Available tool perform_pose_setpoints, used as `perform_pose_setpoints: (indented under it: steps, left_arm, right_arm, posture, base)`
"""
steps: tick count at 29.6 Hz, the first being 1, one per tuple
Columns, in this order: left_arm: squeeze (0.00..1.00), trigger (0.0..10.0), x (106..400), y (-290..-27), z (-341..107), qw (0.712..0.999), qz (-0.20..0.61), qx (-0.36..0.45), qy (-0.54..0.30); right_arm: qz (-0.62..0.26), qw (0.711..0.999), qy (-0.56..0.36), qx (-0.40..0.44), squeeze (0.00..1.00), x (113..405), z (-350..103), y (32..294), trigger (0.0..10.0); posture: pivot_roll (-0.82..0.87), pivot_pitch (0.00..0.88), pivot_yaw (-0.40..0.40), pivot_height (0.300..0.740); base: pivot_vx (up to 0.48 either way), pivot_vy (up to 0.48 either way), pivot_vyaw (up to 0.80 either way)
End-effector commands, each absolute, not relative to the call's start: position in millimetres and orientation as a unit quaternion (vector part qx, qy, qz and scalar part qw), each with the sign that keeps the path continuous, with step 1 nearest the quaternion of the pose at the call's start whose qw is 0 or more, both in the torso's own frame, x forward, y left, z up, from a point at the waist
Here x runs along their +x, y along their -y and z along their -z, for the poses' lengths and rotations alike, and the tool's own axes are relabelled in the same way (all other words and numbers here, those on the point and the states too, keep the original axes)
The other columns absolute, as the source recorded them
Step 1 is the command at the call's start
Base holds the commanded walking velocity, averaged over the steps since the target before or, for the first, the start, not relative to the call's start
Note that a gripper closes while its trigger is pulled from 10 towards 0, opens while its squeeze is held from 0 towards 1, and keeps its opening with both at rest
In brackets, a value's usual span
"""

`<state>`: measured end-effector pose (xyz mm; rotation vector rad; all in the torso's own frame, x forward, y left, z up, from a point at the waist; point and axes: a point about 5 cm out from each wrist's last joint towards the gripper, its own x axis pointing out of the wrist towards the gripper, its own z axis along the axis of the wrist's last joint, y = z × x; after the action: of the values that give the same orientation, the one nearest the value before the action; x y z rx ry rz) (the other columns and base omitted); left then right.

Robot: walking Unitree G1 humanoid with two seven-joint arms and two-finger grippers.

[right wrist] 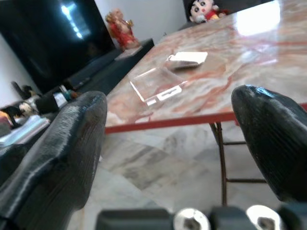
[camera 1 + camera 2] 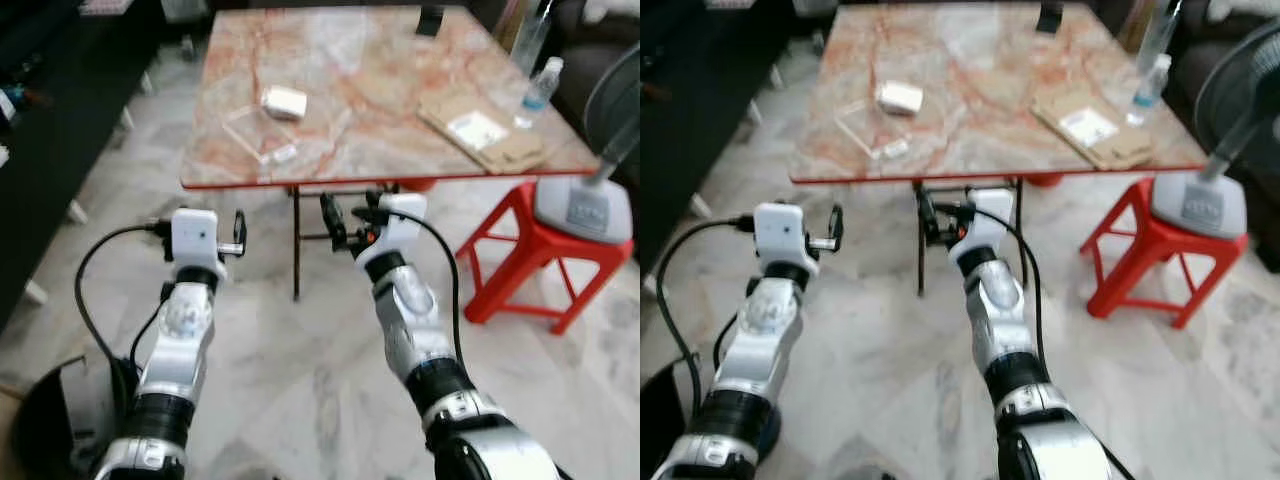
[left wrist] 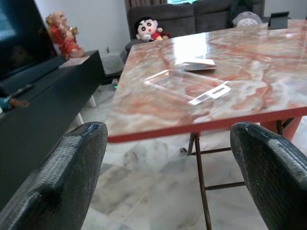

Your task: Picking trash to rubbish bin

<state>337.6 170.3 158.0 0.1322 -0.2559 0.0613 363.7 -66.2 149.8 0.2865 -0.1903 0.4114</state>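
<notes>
Evidently you are at the start: nothing is picked up. The clear plastic tray (image 2: 262, 135) and the small white packet (image 2: 284, 101) just behind it lie on the marble table (image 2: 400, 150), near its front-left corner. The left gripper (image 2: 240, 232) and right gripper (image 2: 327, 218) hover short of the table's front edge and higher than it, both spread wide and empty. Bare floor lies before the table; the red stool (image 2: 525, 250) carrying a fan base (image 2: 583, 208) crowds its right corner.
</notes>
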Motion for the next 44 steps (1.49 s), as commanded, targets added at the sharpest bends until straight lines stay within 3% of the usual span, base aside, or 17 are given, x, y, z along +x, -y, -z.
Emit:
perform_pose_setpoints:
  steps: [1, 15, 26, 44]
  left_arm:
    - [0.00, 10.0, 337.2, -155.8, -155.3, 0.991, -0.008, 0.057, 0.124]
    - [0.00, 10.0, 337.3, -158.8, -156.8, 0.990, -0.019, 0.057, 0.125]
    - [0.00, 10.0, 337.1, -159.0, -156.6, 0.990, -0.025, 0.056, 0.125]
    - [0.00, 10.0, 337.2, -160.8, -156.9, 0.990, -0.030, 0.055, 0.125]
  right_arm:
    - [-0.190, 0.965, 0.100, 0.149, 0.00, 364.2, -150.4, 71.9, 10.0]
    - [-0.199, 0.965, 0.112, 0.130, 0.00, 362.6, -151.8, 70.8, 10.0]
    - [-0.204, 0.965, 0.112, 0.126, 0.00, 362.0, -151.0, 70.3, 10.0]
    - [-0.202, 0.965, 0.106, 0.130, 0.00, 363.0, -150.3, 71.2, 10.0]
  posture:
    - [0.13, 0.130, -0.001, 0.740]
    - [0.14, 0.142, -0.005, 0.740]
    - [0.14, 0.144, -0.012, 0.740]
    - [0.14, 0.147, -0.014, 0.740]
  base:
    - [0.270, 0.000, -0.78]
    - [0.271, 0.000, 0.00]
    - [0.271, 0.000, 0.78]
    - [0.272, 0.000, 0.00]
